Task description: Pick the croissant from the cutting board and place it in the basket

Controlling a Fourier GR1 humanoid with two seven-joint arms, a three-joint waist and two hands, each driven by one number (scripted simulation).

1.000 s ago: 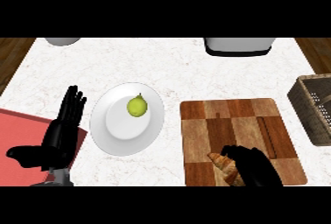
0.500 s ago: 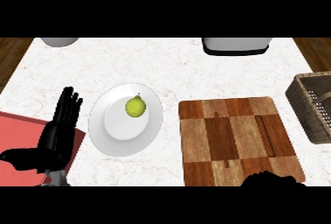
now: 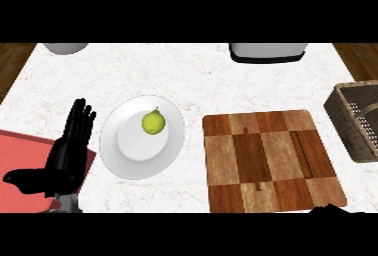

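basket (image 3: 359, 125) lies ahead-right of right hand (image 3: 330, 209), the nearer; we cannot tell its state; croissant unseen, perhaps held; left hand (image 3: 68, 148) open, resting.

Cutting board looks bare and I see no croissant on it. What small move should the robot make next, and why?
Probably lift the right hand up into view and toward the basket. The cutting board is bare, and only a sliver of that hand shows at the bottom edge; it may hold the croissant, though that cannot be seen. The basket stands right of the board.
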